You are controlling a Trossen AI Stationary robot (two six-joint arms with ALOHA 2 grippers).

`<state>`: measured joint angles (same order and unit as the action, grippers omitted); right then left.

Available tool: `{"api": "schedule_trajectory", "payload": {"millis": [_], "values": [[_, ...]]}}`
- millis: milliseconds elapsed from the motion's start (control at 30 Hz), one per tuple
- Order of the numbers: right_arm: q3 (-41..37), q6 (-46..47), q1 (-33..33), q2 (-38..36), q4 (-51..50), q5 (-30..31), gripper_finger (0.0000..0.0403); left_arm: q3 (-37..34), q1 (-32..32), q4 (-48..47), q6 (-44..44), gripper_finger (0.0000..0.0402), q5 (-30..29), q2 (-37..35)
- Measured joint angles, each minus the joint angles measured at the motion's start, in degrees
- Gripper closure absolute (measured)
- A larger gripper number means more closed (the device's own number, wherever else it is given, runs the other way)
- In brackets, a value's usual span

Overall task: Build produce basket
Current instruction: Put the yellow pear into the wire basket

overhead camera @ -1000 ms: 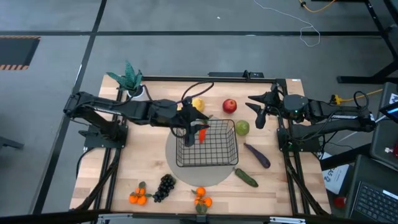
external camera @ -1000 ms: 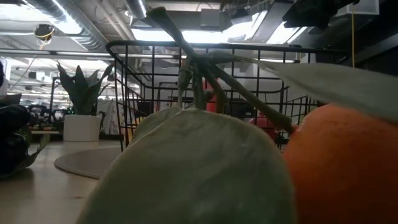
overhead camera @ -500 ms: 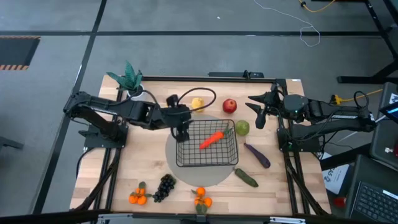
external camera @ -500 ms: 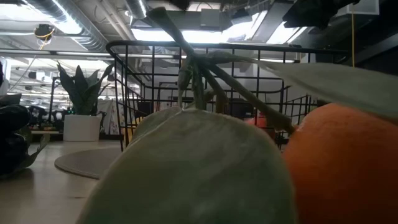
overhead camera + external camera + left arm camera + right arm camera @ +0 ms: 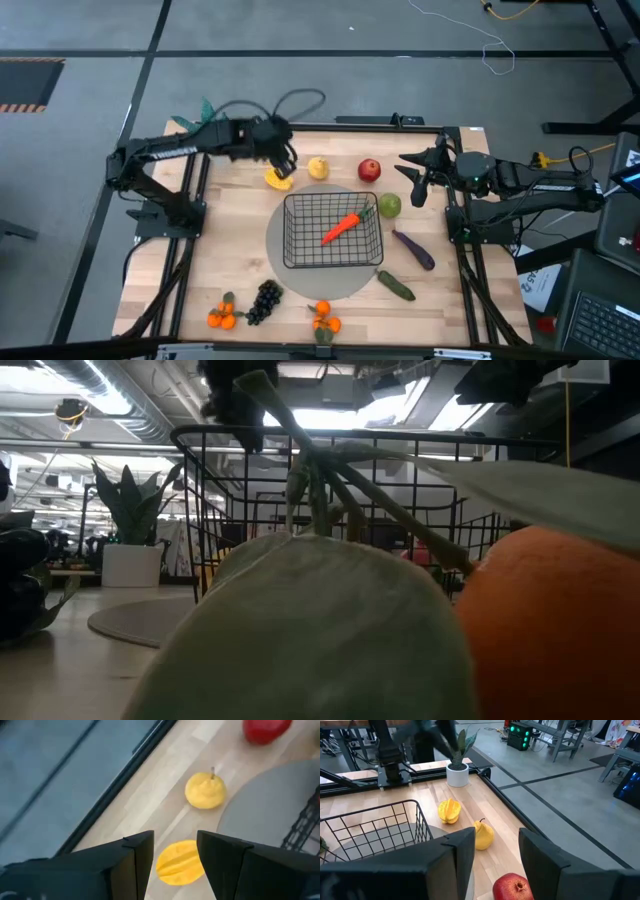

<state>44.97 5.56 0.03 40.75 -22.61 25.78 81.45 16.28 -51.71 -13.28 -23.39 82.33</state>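
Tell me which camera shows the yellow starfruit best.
The left wrist view: the starfruit fills the gap ahead of the open left end effector. The right wrist view shows it smaller, the high view as a speck, and the low view only as a sliver.

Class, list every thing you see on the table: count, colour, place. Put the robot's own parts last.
Black wire-mesh basket: one, on round grey mat.
Orange toy carrot: one, in basket.
Yellow starfruit, yellow pear, red apple: one each, beyond basket.
Green pear, purple eggplant, green cucumber: one each, basket's right.
Black grapes: one bunch, near edge.
Tangerine clusters: two, near edge.
Left end effector: open, above starfruit.
Right end effector: open, waiting right.
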Motion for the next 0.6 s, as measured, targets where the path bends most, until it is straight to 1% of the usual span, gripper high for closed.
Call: {"api": "schedule_trajectory", "payload": {"millis": [133,233,333,467,533,600], "values": [[0.0,0.0,0.0,0.0,0.0,0.0,0.0253,0.0,6.6,2.6,0.3,0.0262,6.1,1.6],[0.0,0.0,0.0,0.0,0.0,0.0,0.0253,0.0,10.1,6.1,0.3,0.0262,10.1,2.6],[0.0,0.0,0.0,0.0,0.0,0.0,0.0253,-0.1,13.0,12.5,0.2,0.0262,17.3,4.4],[0.0,0.0,0.0,0.0,0.0,0.0,0.0253,0.0,14.4,23.8,0.4,0.0262,26.4,8.5],[0.0,0.0,0.0,0.0,0.0,0.0,0.0253,0.0,14.4,28.3,3.2,0.0262,30.7,11.4],[0.0,0.0,0.0,0.0,0.0,0.0,0.0253,0.0,13.8,32.2,6.6,0.0262,33.6,14.1]]}}
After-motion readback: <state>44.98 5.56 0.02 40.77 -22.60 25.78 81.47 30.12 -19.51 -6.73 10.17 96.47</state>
